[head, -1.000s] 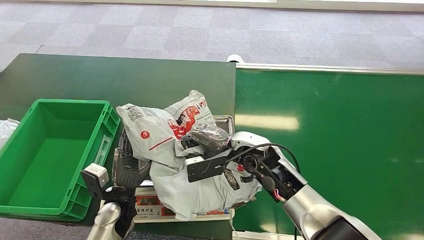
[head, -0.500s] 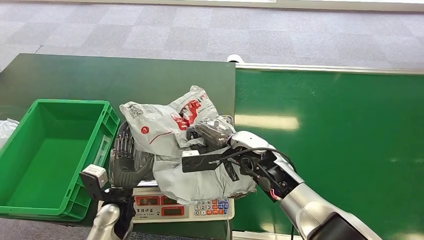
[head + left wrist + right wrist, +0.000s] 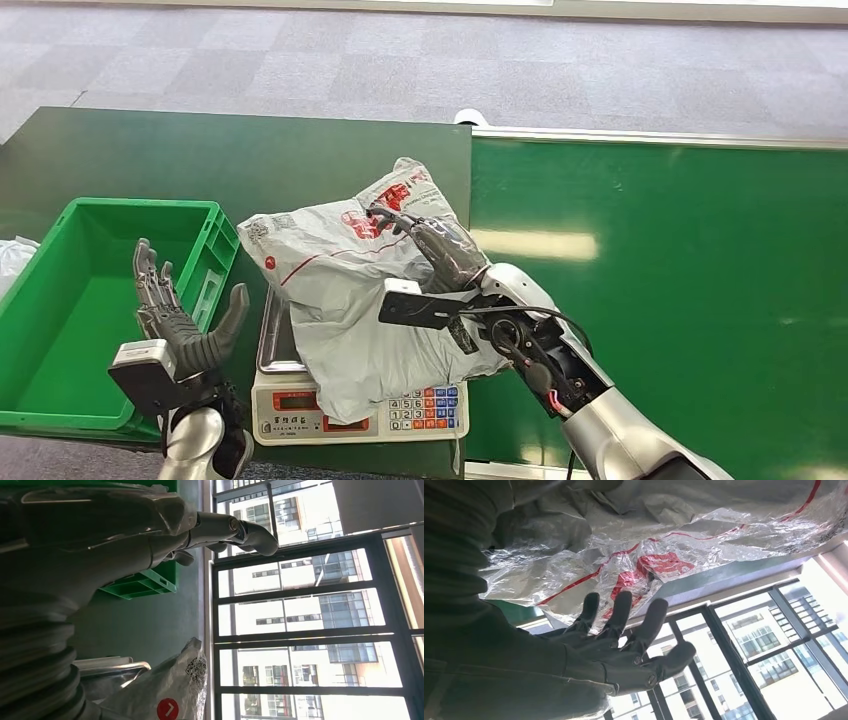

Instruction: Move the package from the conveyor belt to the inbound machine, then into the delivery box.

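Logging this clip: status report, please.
Left hand open beside green plastic crate. Right hand open, lying against grey plastic mailer bag. Bag rests on weighing scale. Left hand partly blocks crate.

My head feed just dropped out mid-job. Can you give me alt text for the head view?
A grey plastic package with red print lies on the scale, the right hand resting on top with fingers extended. The left hand is raised, open, beside the green box. The green conveyor belt lies to the right.
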`<state>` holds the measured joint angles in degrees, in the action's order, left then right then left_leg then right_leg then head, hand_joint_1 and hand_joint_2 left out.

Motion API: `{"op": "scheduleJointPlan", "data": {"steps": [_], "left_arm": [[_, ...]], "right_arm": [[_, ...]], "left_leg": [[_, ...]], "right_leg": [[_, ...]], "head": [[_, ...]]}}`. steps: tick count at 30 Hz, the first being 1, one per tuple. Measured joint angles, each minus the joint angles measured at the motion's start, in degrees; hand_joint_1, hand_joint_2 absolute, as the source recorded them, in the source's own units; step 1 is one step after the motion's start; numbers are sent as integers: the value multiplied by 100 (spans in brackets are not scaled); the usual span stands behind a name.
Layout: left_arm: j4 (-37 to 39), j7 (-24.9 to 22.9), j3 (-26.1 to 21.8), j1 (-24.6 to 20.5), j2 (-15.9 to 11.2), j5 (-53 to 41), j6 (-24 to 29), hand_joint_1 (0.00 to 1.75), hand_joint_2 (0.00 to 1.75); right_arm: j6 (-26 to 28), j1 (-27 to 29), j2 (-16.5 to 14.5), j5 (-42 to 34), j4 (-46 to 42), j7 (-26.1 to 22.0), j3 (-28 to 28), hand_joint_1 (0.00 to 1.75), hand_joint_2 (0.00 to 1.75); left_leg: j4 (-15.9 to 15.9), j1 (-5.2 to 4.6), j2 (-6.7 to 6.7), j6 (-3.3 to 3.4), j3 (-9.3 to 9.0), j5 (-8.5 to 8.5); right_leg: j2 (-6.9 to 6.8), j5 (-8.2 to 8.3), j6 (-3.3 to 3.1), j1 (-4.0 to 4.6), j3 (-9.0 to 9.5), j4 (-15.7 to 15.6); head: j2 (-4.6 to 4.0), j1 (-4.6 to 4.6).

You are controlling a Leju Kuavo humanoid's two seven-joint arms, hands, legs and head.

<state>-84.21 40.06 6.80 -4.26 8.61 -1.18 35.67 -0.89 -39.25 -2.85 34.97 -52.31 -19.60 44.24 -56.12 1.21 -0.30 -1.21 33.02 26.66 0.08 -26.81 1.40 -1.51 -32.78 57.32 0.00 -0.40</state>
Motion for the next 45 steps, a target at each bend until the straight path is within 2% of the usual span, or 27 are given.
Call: {"op": "scheduleJointPlan", "data": {"steps": [5, 11, 15, 21, 24, 27, 32, 45], "left_arm": [[-35, 0, 3, 0, -1, 0, 1, 0, 175], [-53, -1, 4, 4, -2, 54, 78, 0, 175], [-162, 0, 1, 103, -3, 76, 112, 0, 175], [-556, 0, 119, 504, 43, -152, 308, 0, 175], [-723, 0, 268, 697, 73, -230, 396, 0, 175], [-755, 0, 412, 799, 108, -233, 413, 0, 175], [-753, 0, 589, 838, 122, -139, 397, 0, 175], [-712, 0, 828, 816, 130, -103, 383, 0, 175]], "right_arm": [[-29, 50, -3, -59, -40, -49, -82, 0, 175], [-250, 204, -67, -482, -89, -307, -194, 0, 175], [47, 585, -132, -1058, -543, -728, -407, 0, 0], [1723, 2177, -192, -1822, -3100, -1834, -659, 0, 0], [2863, 2728, -114, -1819, -4452, -2014, -408, 0, 0], [3733, 2914, 28, -1512, -5348, -1992, -55, 0, 0], [3886, 3075, 165, -1238, -5728, -1805, 20, 0, 0], [3889, 3339, 94, -1264, -5949, -1692, -38, 0, 0]], "left_leg": [[0, 0, 0, 0, 0, 0], [1, 0, 0, 0, 0, 0], [1, 0, -1, 0, 1, 1], [2, 0, -3, -11, 5, 21], [3, 0, 0, -10, 5, 29], [3, 0, 2, -9, -4, 30], [3, 0, 2, -8, -28, 28], [3, 0, 1, -8, -38, 28]], "right_leg": [[0, -1, 0, 0, -1, 0], [0, -1, 0, 0, -1, 0], [-1, -2, 0, 0, -1, 0], [-2, -20, -2, 0, -6, -1], [0, -26, -2, -1, -7, -2], [0, -27, -3, 0, 1, -4], [0, -25, -5, 0, 23, -4], [2, -25, -5, 0, 31, -4]], "head": [[0, -1], [0, 0], [0, -1], [0, -1], [0, 0], [0, 2], [0, 2], [0, 2]]}}
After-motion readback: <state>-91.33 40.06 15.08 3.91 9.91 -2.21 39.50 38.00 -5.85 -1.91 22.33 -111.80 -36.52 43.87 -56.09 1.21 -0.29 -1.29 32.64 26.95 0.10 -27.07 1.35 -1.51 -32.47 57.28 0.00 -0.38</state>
